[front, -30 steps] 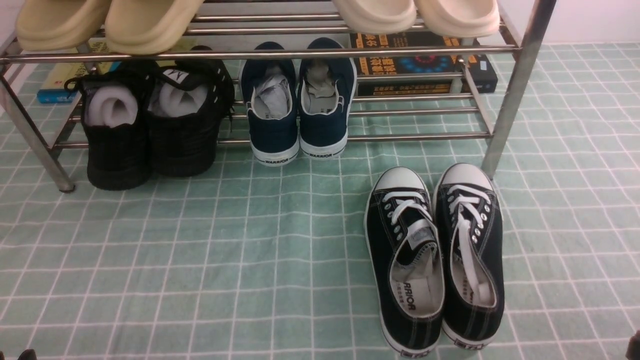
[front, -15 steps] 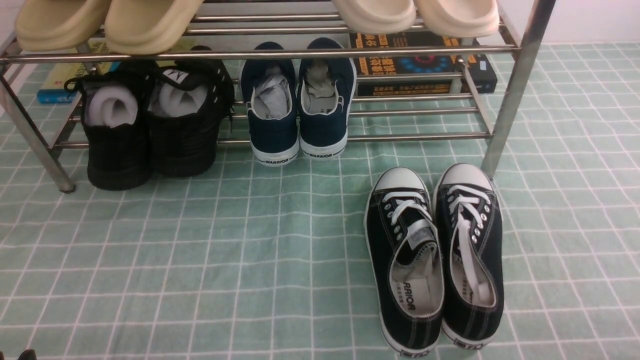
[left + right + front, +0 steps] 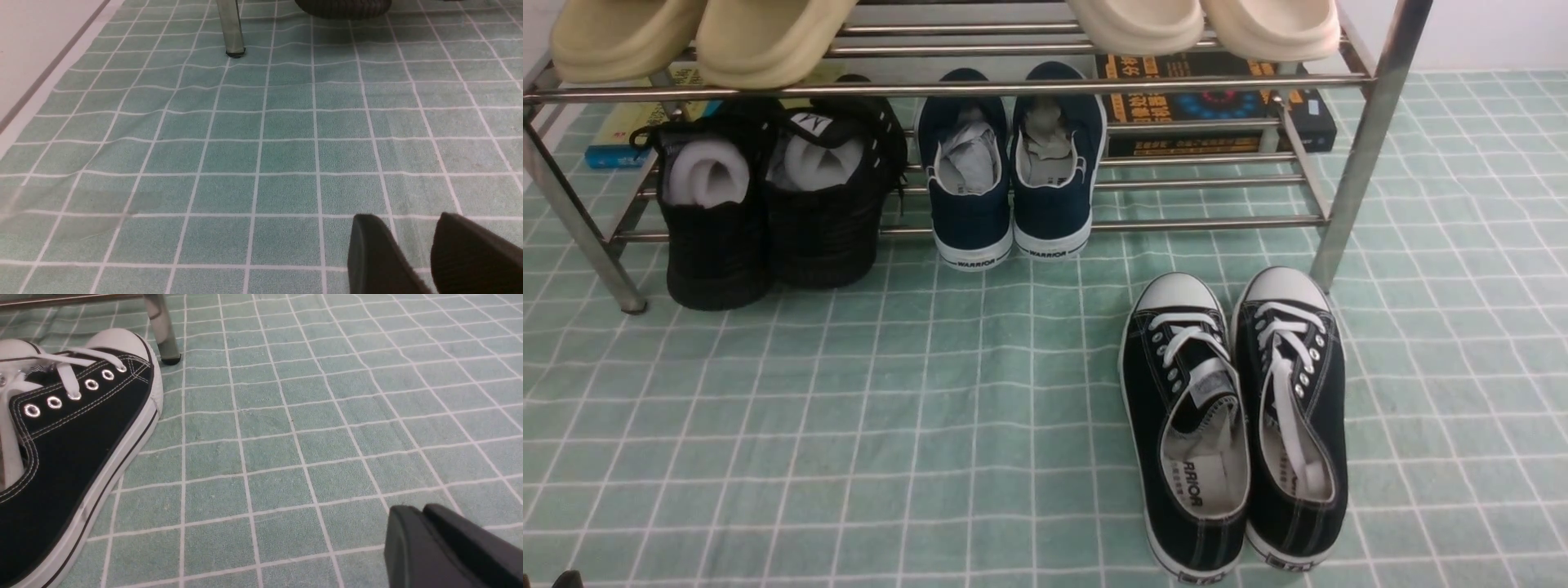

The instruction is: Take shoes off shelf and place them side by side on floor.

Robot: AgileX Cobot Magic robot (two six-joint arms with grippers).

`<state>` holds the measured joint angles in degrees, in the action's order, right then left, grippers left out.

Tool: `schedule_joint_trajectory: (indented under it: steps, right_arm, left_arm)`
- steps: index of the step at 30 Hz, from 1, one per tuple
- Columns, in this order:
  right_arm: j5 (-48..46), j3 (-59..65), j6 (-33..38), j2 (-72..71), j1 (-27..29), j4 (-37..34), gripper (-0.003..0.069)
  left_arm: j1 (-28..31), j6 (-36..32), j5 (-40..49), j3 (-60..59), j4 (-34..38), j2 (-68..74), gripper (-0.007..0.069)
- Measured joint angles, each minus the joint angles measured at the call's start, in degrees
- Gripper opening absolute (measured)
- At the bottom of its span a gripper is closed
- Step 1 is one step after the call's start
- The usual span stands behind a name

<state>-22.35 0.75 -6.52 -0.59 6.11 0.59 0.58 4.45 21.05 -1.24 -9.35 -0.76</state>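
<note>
Black canvas low-top sneakers [image 3: 1147, 400] with white laces stood side by side on the pale green gridded floor [image 3: 809, 457] in the front view, toes towards the chrome shoe rack [image 3: 1192, 85]. The frame's top cut off the rack and its beige clogs [image 3: 760, 49]; bars partly hid the books [image 3: 1209, 106], navy slip-ons [image 3: 968, 216] and black bulky shoes [image 3: 715, 253]. Floor stretched broadly to the sneakers' left, with a narrower stretch to their right. Only the tips of the left gripper [image 3: 549, 581] showed, at the corner.

The left wrist view showed its blurred fingers narrowly parted above open floor.

The right wrist view cropped one sneaker, near a rack leg [image 3: 162, 330]. The right gripper's [image 3: 419, 510] blurred fingers stood close together in front of a broad stretch of floor; whether they touched could not be told.
</note>
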Motion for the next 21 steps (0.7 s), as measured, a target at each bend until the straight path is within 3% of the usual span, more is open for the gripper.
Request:
schedule_joint_trajectory:
  steps: [5,16,21]
  right_arm:
    - [0.0,0.0,0.0,0.0,-1.1,0.0,0.0065]
    - [0.0,0.0,0.0,0.0,-9.3,0.0,0.0082]
    - [0.0,0.0,0.0,0.0,-9.8,0.0,0.009]
  left_arm:
    - [0.0,0.0,0.0,0.0,0.0,0.0,0.0242]
    - [0.0,0.0,0.0,0.0,0.0,0.0,0.0242]
    - [0.0,0.0,0.0,0.0,0.0,0.0,0.0242]
